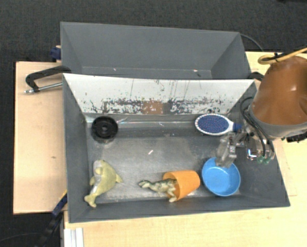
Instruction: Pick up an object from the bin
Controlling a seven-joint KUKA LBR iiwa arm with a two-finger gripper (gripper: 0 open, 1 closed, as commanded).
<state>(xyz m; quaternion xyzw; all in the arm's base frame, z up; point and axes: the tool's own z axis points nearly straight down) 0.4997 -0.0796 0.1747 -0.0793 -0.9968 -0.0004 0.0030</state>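
Orange plastic cup (187,183) lies on its side by the grey bin's (158,151) near wall. A greenish toy lizard (156,186) touches its left end, and a pale yellow toy animal (103,181) lies in the near left corner. Just right of the cup sits a round blue bowl (223,181). The jaws hang over the bowl's far rim; open or closed, I cannot tell. By the far wall lie a black round thing (104,127) and a blue oval hairbrush (212,123).
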